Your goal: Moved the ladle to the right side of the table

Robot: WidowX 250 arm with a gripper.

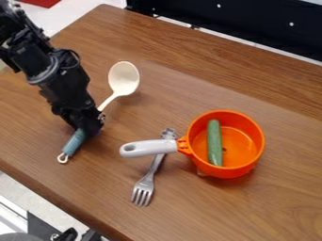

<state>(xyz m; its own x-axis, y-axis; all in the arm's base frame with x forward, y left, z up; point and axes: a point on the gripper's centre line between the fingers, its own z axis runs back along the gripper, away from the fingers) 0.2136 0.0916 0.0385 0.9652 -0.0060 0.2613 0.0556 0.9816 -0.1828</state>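
Note:
My gripper (pixel 88 128) hangs over the left part of the table, shut on the ladle across the middle of its handle. Beyond the gripper, the ladle's cream bowl (pixel 124 78) points up and to the right in the view. The ladle's blue-grey handle end (pixel 74 142), with a pale hanging loop, comes out at the lower left of the gripper. Part of the handle is hidden behind the gripper. A soft shadow lies beside the bowl; whether the ladle touches the table is hard to tell.
Right of centre on the wooden table (pixel 277 207) stands an orange pot (pixel 242 148) with a green cucumber (pixel 214 143) in it. Its grey handle (pixel 148 148) points left and crosses above a silver fork (pixel 144 188). A dark panel (pixel 252 23) runs behind the table.

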